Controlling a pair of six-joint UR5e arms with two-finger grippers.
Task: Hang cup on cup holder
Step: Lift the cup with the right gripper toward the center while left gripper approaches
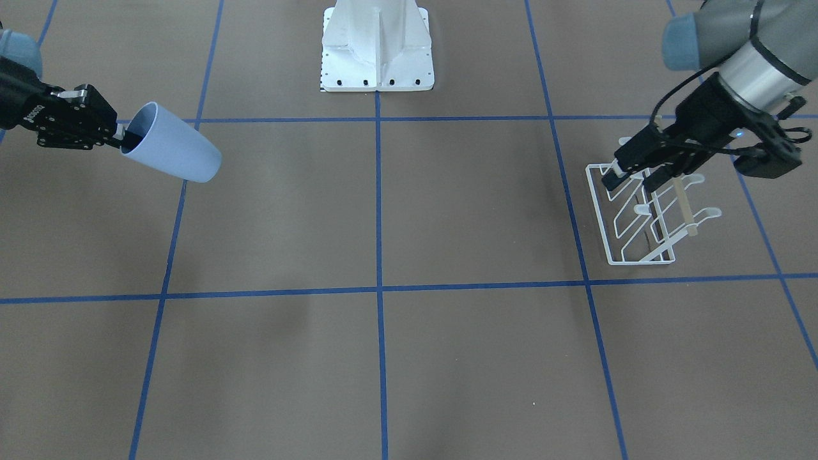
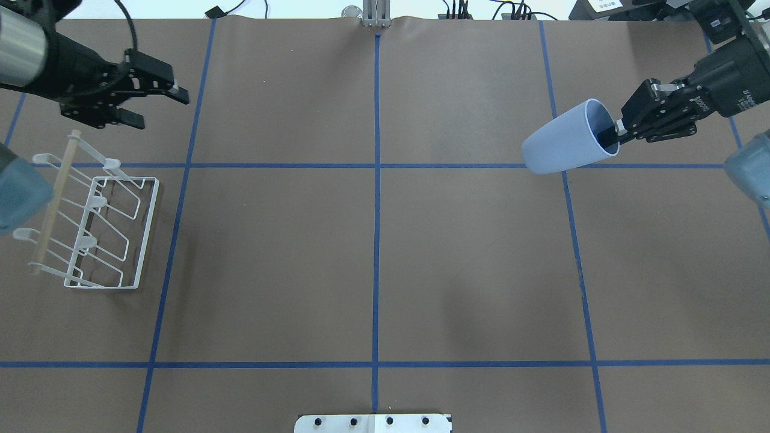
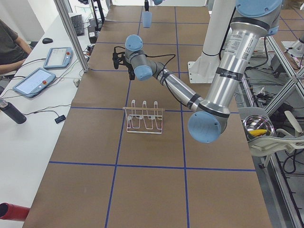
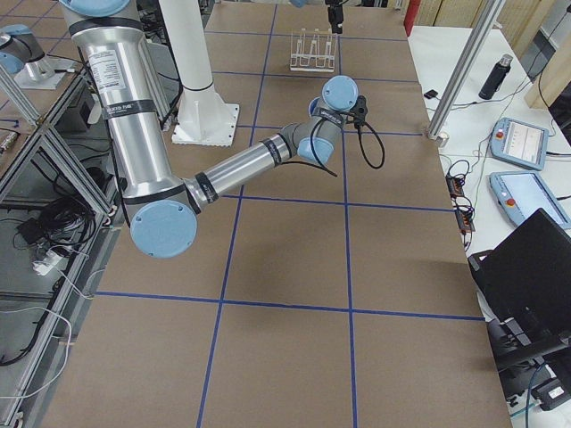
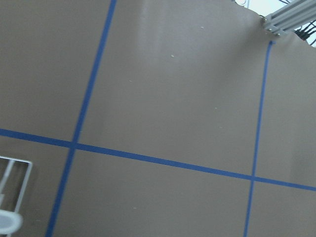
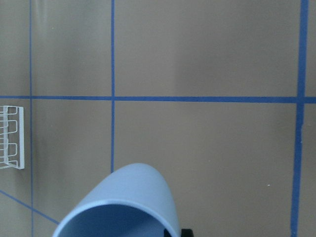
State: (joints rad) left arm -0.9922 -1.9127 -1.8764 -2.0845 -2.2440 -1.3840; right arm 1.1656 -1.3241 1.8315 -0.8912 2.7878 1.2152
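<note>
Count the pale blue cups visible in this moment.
1. The cup is gripped at its rim by the right gripper, tilted, on the robot's right; the cup holder on its left bears none. No view shows another.

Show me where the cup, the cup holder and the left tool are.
cup point(image 2: 568, 142): overhead view, outer side wall.
cup holder point(image 2: 54, 204): overhead view, wooden rod.
left tool point(image 2: 163, 111): overhead view, midway between fingertips.
</note>
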